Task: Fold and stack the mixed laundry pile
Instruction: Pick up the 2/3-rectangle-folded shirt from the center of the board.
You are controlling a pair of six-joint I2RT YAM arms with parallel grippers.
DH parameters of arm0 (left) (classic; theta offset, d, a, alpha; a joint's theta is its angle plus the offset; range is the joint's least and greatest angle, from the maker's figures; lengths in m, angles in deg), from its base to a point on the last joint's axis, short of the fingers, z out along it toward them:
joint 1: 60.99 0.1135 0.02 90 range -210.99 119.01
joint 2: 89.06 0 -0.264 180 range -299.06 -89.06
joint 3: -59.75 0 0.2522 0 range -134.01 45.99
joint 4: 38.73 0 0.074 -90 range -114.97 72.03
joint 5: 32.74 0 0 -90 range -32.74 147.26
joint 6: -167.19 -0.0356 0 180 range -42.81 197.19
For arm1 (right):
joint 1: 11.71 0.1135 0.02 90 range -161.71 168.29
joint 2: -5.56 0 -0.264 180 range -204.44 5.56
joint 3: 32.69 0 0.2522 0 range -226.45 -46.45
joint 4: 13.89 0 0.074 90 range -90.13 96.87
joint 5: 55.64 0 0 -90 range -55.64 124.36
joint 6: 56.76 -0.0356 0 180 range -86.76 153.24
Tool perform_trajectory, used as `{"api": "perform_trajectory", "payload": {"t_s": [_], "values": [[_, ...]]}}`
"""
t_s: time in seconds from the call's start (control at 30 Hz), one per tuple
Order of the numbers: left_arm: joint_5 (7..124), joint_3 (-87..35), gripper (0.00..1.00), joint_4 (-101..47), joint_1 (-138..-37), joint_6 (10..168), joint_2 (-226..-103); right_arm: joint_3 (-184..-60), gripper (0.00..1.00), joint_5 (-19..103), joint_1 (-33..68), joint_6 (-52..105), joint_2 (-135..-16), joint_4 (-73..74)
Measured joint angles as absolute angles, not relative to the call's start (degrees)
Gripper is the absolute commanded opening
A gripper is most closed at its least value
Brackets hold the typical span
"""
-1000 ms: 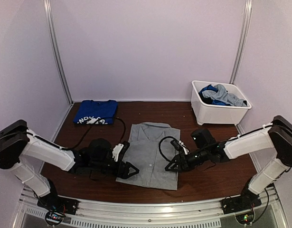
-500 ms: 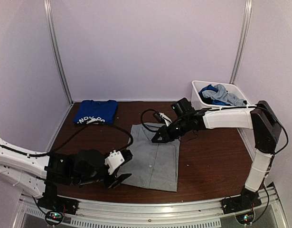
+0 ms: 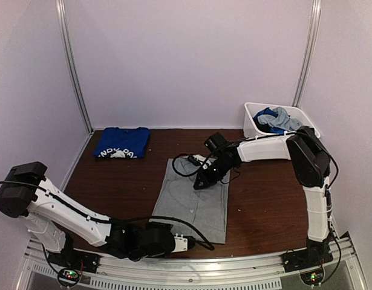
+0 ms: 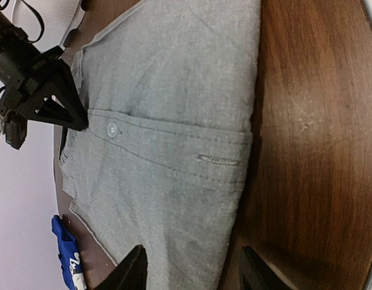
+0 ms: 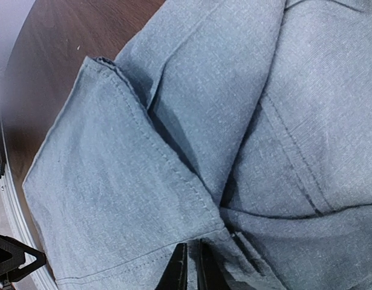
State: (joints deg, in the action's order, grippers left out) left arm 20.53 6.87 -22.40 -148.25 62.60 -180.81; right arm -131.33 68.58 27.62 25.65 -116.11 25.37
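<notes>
Right hand [image 3: 198, 182] slid onto grey shirt [image 3: 189, 208], bin [image 3: 248, 124] behind.

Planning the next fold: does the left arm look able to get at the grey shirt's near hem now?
Probably yes: the left pincer is open right at the near hem of the grey shirt, nothing in between.
</notes>
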Motion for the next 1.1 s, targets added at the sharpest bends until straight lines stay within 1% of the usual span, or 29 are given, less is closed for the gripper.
{"api": "perform_trajectory", "payload": {"t_s": [0.1,0.33,0.73,0.87,1.03,1.07,1.1], "values": [[20.13,6.87,0.54,-23.84,-148.43,60.76,-182.77,-132.45,0.09,67.55,27.44,26.63,-116.15,26.44],[19.11,6.41,0.58,-25.44,-148.47,58.84,-183.54,-135.86,0.09,67.38,26.44,28.07,-116.5,28.45],[16.4,4.53,0.6,-30.2,-148.86,55.1,-188.92,-138.19,0.04,71.79,25.56,30.02,-122.18,28.1],[12.55,3.27,0.54,-34.07,-149.8,52.54,-192.39,-138.19,0.03,71.88,25.56,30.15,-122.25,27.93],[8.75,3.11,0.39,-38.53,-150.39,49.26,-195.32,-138.19,0.02,71.88,25.54,30.24,-122.4,27.47],[8.26,3.2,0.36,-38.92,-150.53,48.35,-195.6,-138.19,0.02,71.88,25.54,30.24,-122.4,27.38],[7.85,3.42,0.3,-39.34,-150.79,47.49,-195.69,-138.19,0.02,71.88,25.54,30.26,-122.4,27.31]]}}
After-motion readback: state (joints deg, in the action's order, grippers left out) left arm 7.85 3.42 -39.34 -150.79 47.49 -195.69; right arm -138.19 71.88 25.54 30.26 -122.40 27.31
